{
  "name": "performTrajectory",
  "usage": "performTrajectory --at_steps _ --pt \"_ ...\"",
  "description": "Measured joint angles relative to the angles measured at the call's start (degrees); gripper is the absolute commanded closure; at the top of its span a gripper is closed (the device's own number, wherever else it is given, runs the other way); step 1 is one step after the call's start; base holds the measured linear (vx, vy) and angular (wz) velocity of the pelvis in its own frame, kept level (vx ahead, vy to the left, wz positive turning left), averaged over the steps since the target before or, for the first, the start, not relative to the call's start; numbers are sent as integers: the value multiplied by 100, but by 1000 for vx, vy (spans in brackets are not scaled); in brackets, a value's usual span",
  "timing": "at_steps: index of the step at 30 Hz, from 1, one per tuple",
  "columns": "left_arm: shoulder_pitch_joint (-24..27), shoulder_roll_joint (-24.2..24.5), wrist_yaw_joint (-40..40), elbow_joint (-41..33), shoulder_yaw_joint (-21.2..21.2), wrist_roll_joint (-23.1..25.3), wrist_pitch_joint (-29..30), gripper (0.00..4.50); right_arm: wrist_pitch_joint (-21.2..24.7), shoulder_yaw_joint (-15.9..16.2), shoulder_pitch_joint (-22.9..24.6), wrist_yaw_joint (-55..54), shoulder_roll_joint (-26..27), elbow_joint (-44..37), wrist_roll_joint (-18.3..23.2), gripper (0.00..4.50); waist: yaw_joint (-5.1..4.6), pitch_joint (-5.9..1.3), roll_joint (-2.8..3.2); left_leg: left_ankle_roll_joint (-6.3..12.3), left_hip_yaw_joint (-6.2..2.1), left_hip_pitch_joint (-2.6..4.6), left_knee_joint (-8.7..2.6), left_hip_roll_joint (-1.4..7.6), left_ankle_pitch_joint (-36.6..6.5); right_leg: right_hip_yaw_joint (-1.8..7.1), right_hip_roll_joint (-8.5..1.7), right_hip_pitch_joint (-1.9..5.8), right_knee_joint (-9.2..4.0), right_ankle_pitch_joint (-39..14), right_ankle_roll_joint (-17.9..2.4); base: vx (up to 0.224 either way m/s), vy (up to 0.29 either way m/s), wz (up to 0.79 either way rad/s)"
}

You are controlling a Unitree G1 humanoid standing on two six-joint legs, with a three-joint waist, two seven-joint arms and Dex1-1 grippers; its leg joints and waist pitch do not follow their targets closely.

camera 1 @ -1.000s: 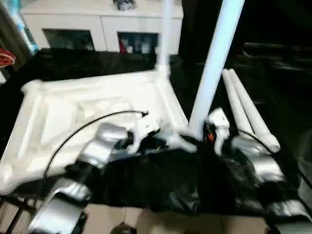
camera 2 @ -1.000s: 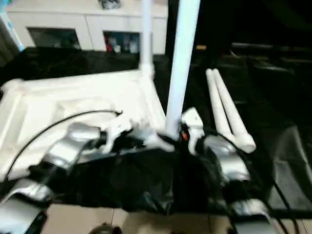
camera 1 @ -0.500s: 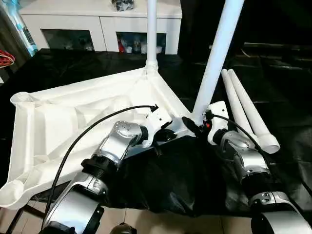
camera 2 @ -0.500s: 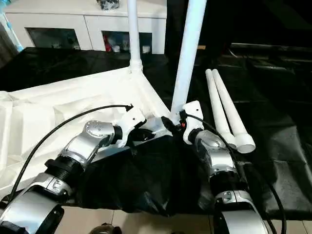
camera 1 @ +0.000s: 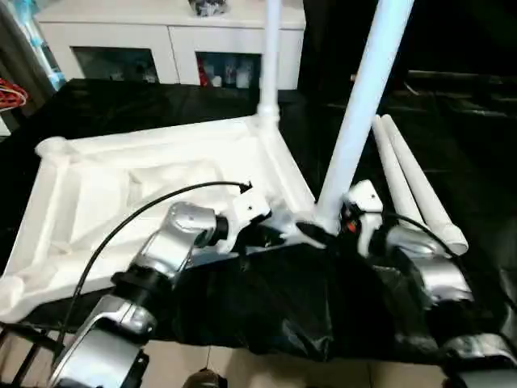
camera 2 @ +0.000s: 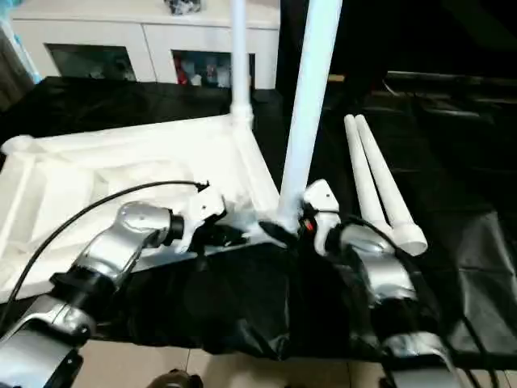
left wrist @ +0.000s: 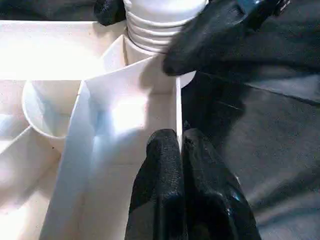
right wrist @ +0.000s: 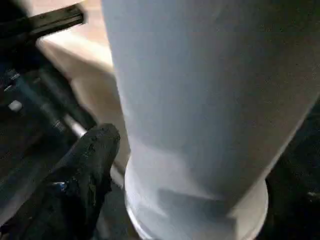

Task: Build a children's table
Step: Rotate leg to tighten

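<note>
Indoor light falls from above. The white tabletop (camera 1: 145, 174) glares nearly blank, while the black sheet (camera 1: 266, 307) stays dark with faint sheen. Both eye views are softly motion-blurred. In the right wrist view the near leg (right wrist: 210, 100) is out of focus.

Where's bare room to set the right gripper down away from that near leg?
Bare black cloth lies right of the two loose legs. Crowded: the near corner, where both the left gripper and right gripper flank the standing leg on the tabletop.
</note>
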Motion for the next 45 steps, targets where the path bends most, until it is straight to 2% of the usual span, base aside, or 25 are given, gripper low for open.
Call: performTrajectory --at_steps 2,6,15,18,22,29,35,36,37,39,41,45 --pt "28 92 -192 -32 -10 -46 -30 450 4 84 73 279 -111 -146 1 66 34 0 0 0 0 0 0 2 0 -1 0 -1 4 0 0 0 0 0" --pt "108 207 -479 -142 -37 -95 -50 450 98 188 181 652 -265 -374 20 105 74 0 0 -1 0 0 2 3 0 -1 0 -2 7 0 1 0 0 0" --pt "110 269 -613 -141 -43 -138 -69 450 173 224 180 754 -306 -420 50 168 84 1 -1 -1 0 -3 5 3 0 -1 0 -1 7 0 1 0 0 0" --pt "110 262 -571 -136 -43 -134 -68 450 190 214 180 666 -274 -420 38 173 79 1 -1 -1 0 -3 5 3 0 -1 0 -1 7 0 1 0 0 0" --pt "52 110 -150 20 27 -43 -49 450 136 71 67 -13 -19 -150 -101 177 46 0 -2 -2 0 4 6 2 0 1 0 0 9 0 0 0 0 0" --pt "-532 -614 1284 899 156 200 158 450 89 -345 -661 -2158 659 936 -341 178 -77 0 -2 -3 -1 6 5 0 1 1 0 1 10 -6 12 0 0 0" --pt "-799 -972 1926 1333 188 286 160 450 -72 -522 -954 -3025 871 1446 -374 178 -84 -1 -1 -2 -2 4 6 -2 1 2 -1 8 8 7 -8 0 0 0" --pt "-803 -982 1940 1348 188 306 115 450 -121 -552 -955 -3059 891 1480 -374 122 -82 -2 1 -2 -2 4 6 -2 1 2 -1 9 9 8 -9 0 0 0" --pt "-809 -982 1941 1369 183 324 63 450 -147 -609 -955 -3062 921 1502 -371 108 -82 -3 3 -2 -3 4 5 -2 1 2 -1 9 9 8 -10 0 0 0" --pt "-828 -985 1942 1399 182 358 20 450 -176 -629 -955 -3061 951 1509 -372 106 -82 -3 3 -2 -3 3 5 -2 1 1 -1 8 9 8 -10 0 0 0" --pt "-829 -984 1941 1422 167 405 -69 450 -174 -683 -952 -3046 979 1509 -346 75 -83 -3 4 -2 -4 2 5 -2 1 1 -1 8 9 8 -10 0 0 0" --pt "-855 -980 1985 1540 118 457 -279 450 -231 -672 -949 -3054 994 1515 -360 43 -82 -2 5 -2 -4 2 4 -2 1 1 -1 8 9 9 -10 0 0 0"
